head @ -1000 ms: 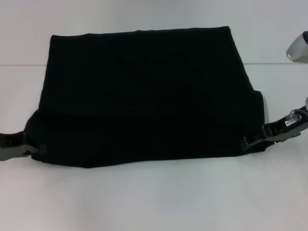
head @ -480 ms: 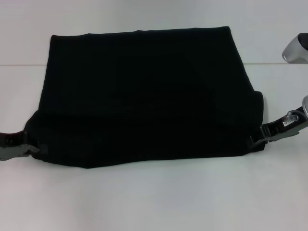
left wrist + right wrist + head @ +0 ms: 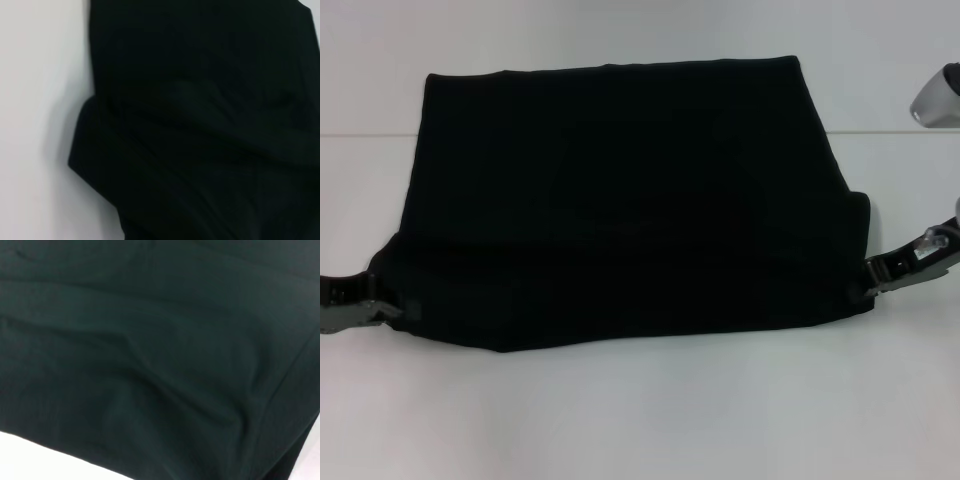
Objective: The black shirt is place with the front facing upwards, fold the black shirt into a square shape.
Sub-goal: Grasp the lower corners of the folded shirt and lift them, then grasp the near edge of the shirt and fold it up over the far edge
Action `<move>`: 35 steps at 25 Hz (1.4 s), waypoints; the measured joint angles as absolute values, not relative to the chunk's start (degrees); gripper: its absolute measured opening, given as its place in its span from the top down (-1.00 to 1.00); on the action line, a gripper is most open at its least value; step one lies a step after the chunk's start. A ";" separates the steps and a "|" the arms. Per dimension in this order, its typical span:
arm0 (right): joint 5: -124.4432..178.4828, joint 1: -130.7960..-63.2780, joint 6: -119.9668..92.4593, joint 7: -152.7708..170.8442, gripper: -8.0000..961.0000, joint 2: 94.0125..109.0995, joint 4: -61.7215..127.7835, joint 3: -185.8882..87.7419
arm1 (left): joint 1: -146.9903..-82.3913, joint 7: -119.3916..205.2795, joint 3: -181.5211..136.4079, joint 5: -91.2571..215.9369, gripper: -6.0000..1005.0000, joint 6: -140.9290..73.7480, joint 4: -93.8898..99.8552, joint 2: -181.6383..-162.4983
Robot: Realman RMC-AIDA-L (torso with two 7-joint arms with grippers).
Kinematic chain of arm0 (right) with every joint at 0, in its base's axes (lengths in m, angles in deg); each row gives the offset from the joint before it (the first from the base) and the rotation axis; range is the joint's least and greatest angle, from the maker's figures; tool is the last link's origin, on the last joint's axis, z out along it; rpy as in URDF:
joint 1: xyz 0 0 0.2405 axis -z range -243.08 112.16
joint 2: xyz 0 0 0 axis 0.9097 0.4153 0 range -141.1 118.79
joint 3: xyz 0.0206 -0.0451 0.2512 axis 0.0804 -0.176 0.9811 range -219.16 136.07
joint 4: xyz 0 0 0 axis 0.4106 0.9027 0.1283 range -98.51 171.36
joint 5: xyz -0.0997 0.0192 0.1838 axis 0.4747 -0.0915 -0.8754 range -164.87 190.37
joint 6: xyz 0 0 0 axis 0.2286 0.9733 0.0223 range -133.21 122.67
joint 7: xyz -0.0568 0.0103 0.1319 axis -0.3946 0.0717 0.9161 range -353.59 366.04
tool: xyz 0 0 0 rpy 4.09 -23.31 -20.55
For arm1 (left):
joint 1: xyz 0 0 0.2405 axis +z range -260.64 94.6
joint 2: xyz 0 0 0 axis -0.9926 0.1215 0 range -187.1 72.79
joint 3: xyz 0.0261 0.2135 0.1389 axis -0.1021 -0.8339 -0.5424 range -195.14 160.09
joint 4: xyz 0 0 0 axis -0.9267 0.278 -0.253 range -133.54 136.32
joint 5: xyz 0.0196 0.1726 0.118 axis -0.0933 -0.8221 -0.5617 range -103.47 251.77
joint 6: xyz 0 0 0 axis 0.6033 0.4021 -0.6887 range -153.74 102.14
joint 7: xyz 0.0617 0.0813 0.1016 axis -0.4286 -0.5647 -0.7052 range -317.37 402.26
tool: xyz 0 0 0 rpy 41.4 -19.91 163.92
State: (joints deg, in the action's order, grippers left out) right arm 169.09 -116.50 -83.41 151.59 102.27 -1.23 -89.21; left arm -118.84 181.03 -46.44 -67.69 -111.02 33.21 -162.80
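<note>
White table (image 3: 640,420) bears the black shirt (image 3: 620,200), corners between left tool (image 3: 392,308) and right tool (image 3: 868,281), grips unclear.

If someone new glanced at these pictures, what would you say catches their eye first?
The black shirt dominates: a big dark, partly folded slab spread across the middle of the white table, no print showing. Next come the two claws at its near corners, the left claw at the robot's left and the right claw at its right, each at the cloth's edge.
</note>
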 joint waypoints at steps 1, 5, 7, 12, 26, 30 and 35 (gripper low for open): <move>169.07 -116.39 -84.04 151.39 0.78 102.07 -1.77 -89.13 | -118.88 180.71 -46.30 -67.69 0.95 -112.09 33.18 -162.65; 169.09 -115.66 -88.93 149.90 0.88 101.14 -4.94 -89.04 | -118.97 179.91 -46.26 -67.72 0.95 -117.38 33.07 -161.80; 169.27 -115.00 -93.09 148.26 0.88 100.58 -6.46 -89.02 | -118.92 179.37 -46.49 -67.97 0.95 -121.31 32.89 -161.29; 170.18 -112.91 -104.29 141.67 0.88 99.71 -8.08 -89.30 | -118.29 176.76 -47.98 -69.07 0.95 -133.63 31.06 -160.21; 171.88 -110.41 -111.74 131.79 0.88 100.35 -3.26 -85.29 | -117.39 172.45 -50.06 -71.67 0.95 -138.99 29.27 -161.43; 168.23 -112.42 -106.67 134.86 0.88 98.09 -0.78 -77.60 | -118.86 174.39 -40.97 -71.52 0.95 -133.98 29.55 -159.79; 159.08 -113.67 -92.89 139.51 0.88 97.15 1.46 -72.03 | -119.40 177.81 -31.93 -70.95 0.95 -121.25 29.58 -159.39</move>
State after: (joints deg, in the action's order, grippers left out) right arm 159.08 -113.67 -92.89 139.51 97.15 1.46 -72.03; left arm -119.40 177.81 -31.93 -70.95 -121.25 29.58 -159.39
